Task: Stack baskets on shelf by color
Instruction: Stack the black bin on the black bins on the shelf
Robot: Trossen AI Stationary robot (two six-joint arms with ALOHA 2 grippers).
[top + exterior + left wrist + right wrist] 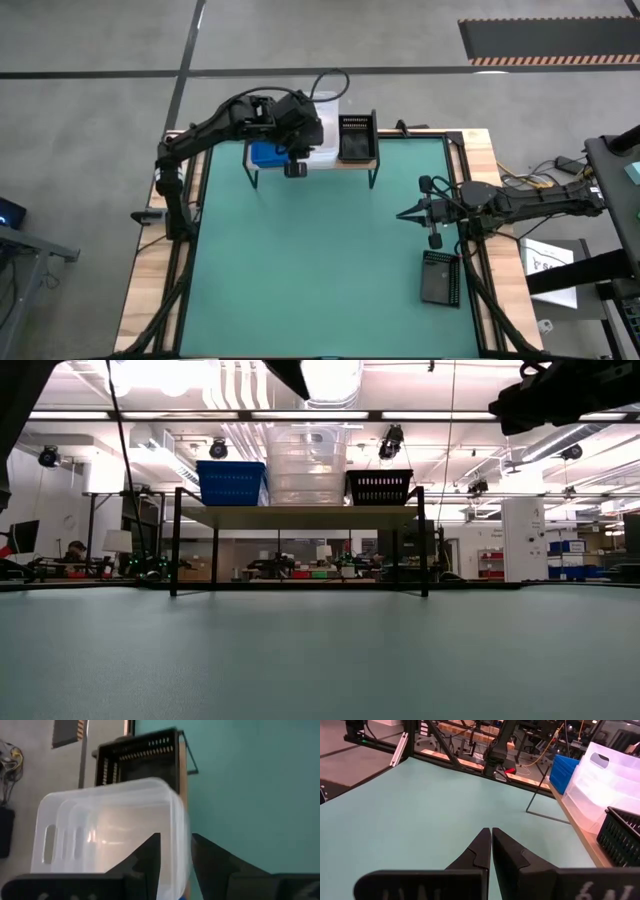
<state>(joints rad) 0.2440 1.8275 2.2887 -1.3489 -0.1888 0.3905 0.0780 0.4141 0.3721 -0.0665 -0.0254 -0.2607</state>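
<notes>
The shelf (300,516) stands at the table's far edge. On it sit a blue basket (231,482) at the left, a stack of clear baskets (306,465) in the middle and a black basket (379,487) at the right. My left gripper (175,837) hangs above the shelf's near edge, open. Both fingers are clear of the top clear basket (110,820). My right gripper (402,214) waits shut over the table's right side, holding nothing. Another black basket (440,277) lies on the table near it.
The green table top (320,260) spreads out in front of the shelf. My right arm (520,200) reaches in from the right edge. Cables and a dark stand lie beyond the table's right side.
</notes>
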